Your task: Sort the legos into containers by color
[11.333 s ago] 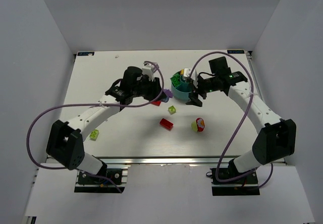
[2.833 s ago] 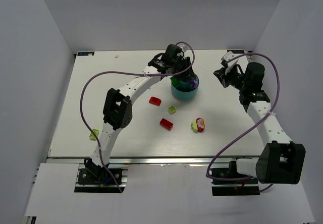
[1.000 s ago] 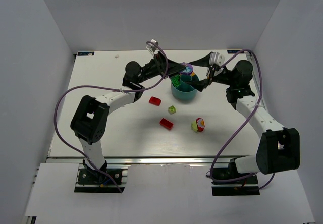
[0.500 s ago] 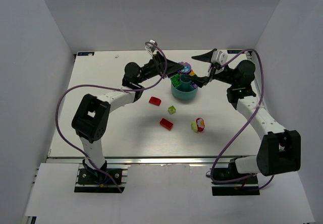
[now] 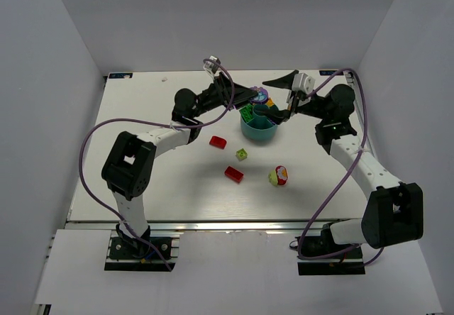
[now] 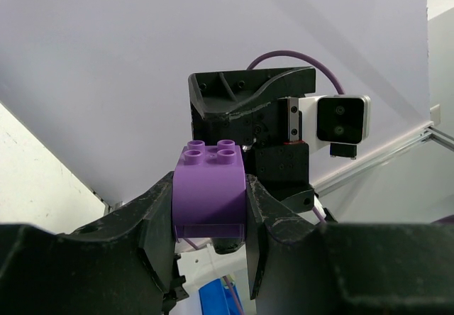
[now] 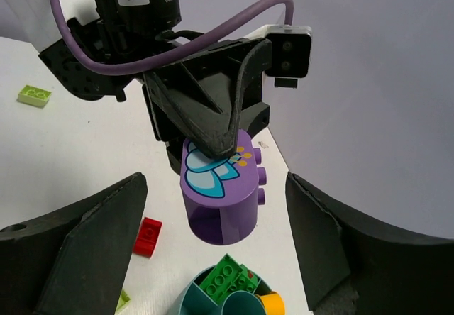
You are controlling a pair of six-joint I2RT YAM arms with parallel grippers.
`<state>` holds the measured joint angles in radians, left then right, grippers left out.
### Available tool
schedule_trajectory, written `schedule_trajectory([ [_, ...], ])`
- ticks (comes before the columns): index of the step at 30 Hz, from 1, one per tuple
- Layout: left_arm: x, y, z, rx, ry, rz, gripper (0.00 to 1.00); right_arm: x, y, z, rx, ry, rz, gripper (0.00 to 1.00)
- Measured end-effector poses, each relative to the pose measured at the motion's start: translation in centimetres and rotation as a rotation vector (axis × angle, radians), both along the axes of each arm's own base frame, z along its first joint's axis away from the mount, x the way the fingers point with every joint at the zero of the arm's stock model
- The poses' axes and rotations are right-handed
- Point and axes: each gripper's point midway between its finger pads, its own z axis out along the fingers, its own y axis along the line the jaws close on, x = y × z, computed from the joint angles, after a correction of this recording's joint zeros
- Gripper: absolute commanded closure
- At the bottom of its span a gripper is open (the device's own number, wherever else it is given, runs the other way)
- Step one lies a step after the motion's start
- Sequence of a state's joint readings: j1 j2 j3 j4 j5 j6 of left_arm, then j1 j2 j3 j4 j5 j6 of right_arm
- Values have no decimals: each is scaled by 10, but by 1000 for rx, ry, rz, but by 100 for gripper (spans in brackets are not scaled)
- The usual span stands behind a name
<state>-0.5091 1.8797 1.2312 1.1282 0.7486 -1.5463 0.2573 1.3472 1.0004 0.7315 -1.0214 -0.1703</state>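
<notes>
The purple lego [image 6: 211, 191], gripped by the left fingers [image 6: 152, 223] over the bowl [image 5: 257, 135], has been neared by the open right fingers [image 7: 85, 244], so a handover is judged likely.

Glossy smooth purple plastic brick [image 6: 211, 191], teal bowl [image 5: 257, 132] seemingly matt plastic, matt white table [image 5: 177, 187]

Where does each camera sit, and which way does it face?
Top: above and behind, looking down on the table; both arms show.
Left wrist: on the left hand, looking past its fingers gripping a purple brick.
Right wrist: on the open right hand, facing that brick and the teal bowl.
Wrist views share the brick.
</notes>
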Motion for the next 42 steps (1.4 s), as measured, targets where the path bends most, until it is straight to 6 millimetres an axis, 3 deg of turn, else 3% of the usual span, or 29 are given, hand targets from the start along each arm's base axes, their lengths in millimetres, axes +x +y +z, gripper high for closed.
schedule_trajectory([
  [6, -1, 1, -3, -3, 10, -3, 100, -1, 3, 5, -2, -23, 8, 23],
  [11, -2, 2, -1, -9, 8, -5, 100, 0, 6, 9, -6, -43, 19, 37],
  [21, -4, 3, -2, -15, 9, -9, 100, 4, 11, -3, -33, -18, 30, 37],
  [30, -4, 4, -1, -23, 11, -10, 100, 4, 12, -5, -42, -31, 28, 62],
  [32, -4, 4, -1, -23, 12, -9, 90, 4, 12, -5, -42, -33, 28, 68],
  [35, -3, 4, -3, -20, 7, -2, 2, 4, 11, -6, -44, -25, 28, 75],
  [42, 20, 17, -31, 47, 71, 88, 2, 7, 7, -11, -83, 34, -6, 86],
])
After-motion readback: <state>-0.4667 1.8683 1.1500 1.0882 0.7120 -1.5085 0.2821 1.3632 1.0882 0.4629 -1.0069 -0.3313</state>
